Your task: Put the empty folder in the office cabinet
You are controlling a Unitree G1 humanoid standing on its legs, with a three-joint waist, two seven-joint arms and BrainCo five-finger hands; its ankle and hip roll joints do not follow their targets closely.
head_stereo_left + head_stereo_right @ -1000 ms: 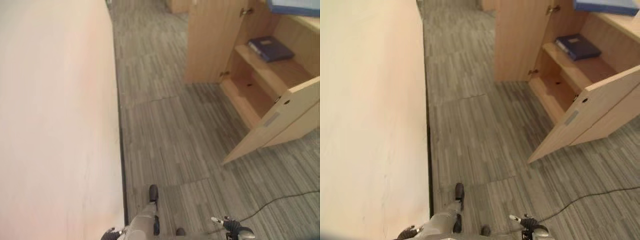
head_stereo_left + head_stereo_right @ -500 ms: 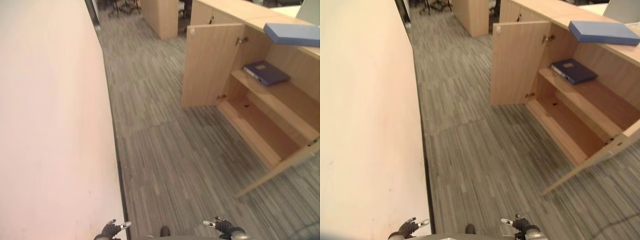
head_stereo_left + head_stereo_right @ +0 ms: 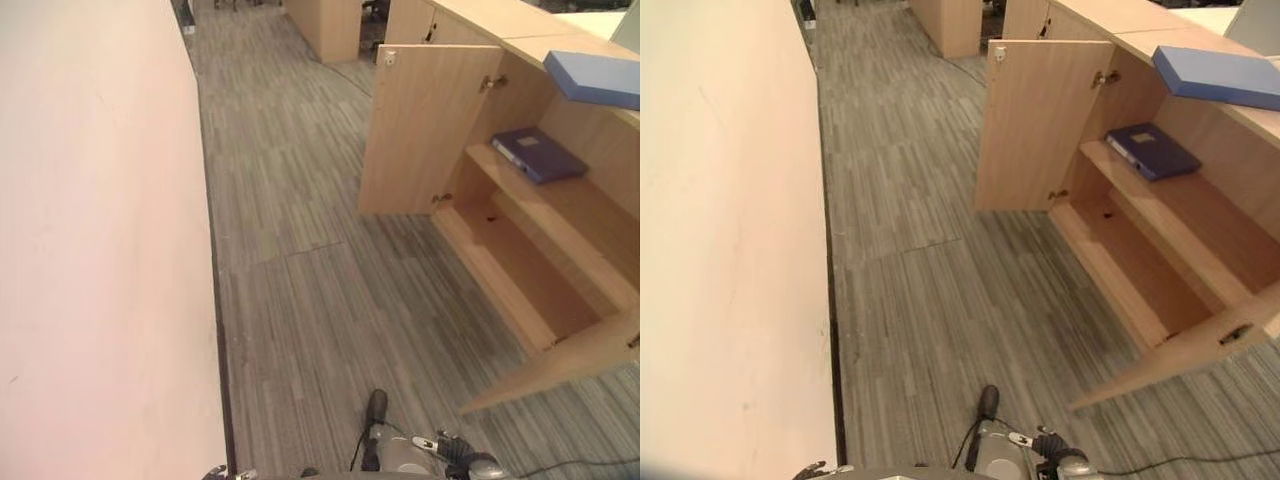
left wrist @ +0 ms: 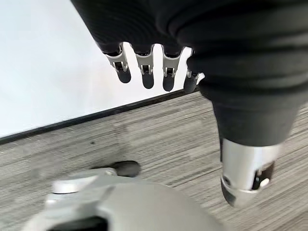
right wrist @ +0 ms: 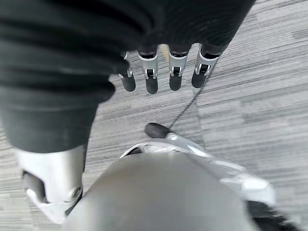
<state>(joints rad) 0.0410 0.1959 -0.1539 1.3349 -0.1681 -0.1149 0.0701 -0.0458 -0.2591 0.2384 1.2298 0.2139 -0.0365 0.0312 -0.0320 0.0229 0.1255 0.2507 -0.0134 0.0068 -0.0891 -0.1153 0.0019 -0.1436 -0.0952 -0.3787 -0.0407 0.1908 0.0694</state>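
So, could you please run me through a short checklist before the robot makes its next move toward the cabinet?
1. Light wooden office cabinet doors open: ok, both stand open.
2. Free shelf space: ok, bare wood shows beside the dark blue folder on the upper shelf; the lower shelf is bare.
3. Folder to fetch located: ok, a light blue flat folder lies on the cabinet top. Whether it is empty: cannot tell.
4. Left hand free: ok, fingers straight, holding nothing.
5. Right hand free: ok, open too.
6. Grey striped carpet toward the cabinet: not clear, a black cable lies across it by my foot.
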